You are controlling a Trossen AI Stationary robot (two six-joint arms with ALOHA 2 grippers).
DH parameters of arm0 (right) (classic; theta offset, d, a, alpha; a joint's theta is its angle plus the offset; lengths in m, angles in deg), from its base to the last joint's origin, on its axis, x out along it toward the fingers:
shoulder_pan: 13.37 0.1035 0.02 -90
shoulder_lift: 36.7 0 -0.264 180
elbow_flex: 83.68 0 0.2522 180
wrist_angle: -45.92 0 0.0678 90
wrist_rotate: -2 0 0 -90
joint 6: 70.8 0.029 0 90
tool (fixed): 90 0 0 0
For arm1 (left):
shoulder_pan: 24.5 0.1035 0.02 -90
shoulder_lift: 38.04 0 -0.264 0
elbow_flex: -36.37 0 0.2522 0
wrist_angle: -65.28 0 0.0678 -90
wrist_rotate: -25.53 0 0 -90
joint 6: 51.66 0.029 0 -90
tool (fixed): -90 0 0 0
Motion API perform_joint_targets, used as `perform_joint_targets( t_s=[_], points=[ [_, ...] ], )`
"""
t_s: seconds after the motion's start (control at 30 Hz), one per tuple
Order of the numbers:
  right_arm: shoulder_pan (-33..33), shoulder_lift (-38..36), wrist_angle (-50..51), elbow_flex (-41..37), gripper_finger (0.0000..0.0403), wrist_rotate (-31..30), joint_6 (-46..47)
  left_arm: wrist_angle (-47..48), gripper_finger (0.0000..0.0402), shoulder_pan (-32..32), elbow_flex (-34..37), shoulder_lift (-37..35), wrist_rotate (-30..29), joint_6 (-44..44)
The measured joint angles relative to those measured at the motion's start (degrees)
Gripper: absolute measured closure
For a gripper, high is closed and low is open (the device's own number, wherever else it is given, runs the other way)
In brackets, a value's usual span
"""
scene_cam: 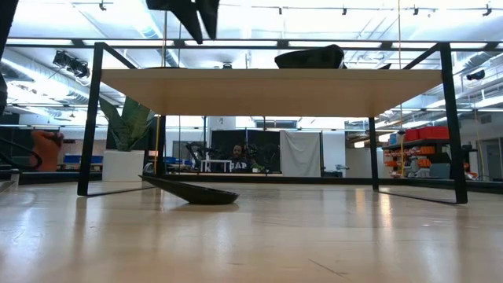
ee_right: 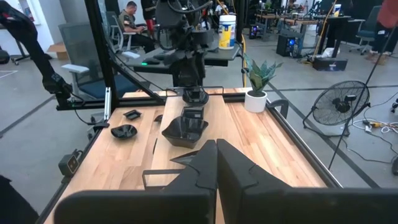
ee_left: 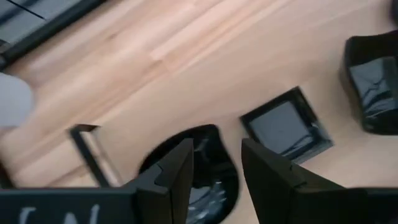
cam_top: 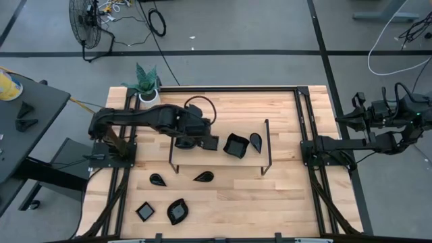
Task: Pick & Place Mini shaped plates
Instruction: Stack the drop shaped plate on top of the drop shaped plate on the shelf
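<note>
Nearest the low camera, a shallow wavy black dish (scene_cam: 191,191) sits on the wooden table (cam_top: 283,202), glossy, rim curling up at both ends, seen edge-on. Seen from above, the mini shaped plates are spread over the tabletop, all glossy black: a square dish (cam_top: 144,211) and a wavy leaf dish (cam_top: 177,212) near the front edge on the left side, two teardrop dishes (cam_top: 158,179) (cam_top: 203,177) a bit farther in, a deeper square dish (cam_top: 235,145) and a teardrop dish (cam_top: 256,141) side by side near the middle on top of the raised wooden shelf with the thin black frame (cam_top: 266,145). Left gripper (cam_top: 187,142) is extended over the table center, just left of the deep square dish; its wrist view shows both fingers (ee_left: 171,180) spread apart with a gap between them, hovering over a rounded black dish (ee_left: 208,177), nothing clamped; whether the fingertips touch that dish cannot be told. Flat square dish (ee_left: 286,127) lies just beside the rounded one, and the deep square dish (ee_left: 372,81) is farther off, walls shiny with reflections. Right gripper (ee_right: 216,163) is parked off the table's right side, fingers pressed together, empty, facing across the table toward the left arm. White pot with green plant (cam_top: 146,86) stands at the table's far left corner.
</note>
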Motion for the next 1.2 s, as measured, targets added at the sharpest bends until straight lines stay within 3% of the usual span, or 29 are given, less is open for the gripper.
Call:
perform_joint_targets(
  t_s=[0.27,0.6,1.0,1.2],
  points=[
    [-0.01,0.00,0.02,-0.01,0.0396,0.00,-0.01,8.00,0.0258,-0.19,0.02,-4.13,-4.33,0.76],
    [0.00,0.00,0.00,0.01,0.0396,0.00,-0.01,8.27,0.0234,-3.71,0.76,-10.71,-2.78,4.12],
    [-0.01,0.00,0.01,0.01,0.0396,0.00,0.01,8.07,0.0214,-10.01,20.52,-25.91,-0.70,-3.00],
    [0.00,-0.02,0.01,-0.01,0.0396,0.00,0.00,7.84,0.0213,-12.31,27.83,-31.36,4.51,-2.95]
  ],
)
